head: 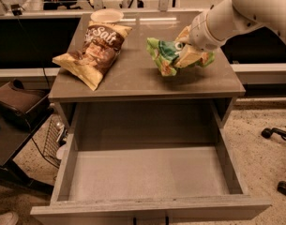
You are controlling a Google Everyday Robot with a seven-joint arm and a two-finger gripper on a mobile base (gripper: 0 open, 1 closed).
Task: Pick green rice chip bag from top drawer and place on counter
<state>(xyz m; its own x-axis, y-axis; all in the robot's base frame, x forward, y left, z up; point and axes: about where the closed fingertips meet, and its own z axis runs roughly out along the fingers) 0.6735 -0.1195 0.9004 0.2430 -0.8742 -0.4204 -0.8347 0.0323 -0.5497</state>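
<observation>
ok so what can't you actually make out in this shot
end effector, at the green rice chip bag over the right side of the counter: camera view, the bag's crumples hide its grip
bag's underside: hidden by the bag itself, so whether it is resting on the counter or just above it is unclear
top drawer: front panel cut off by the bottom edge
brown Salt bag: small lettering too small to read
</observation>
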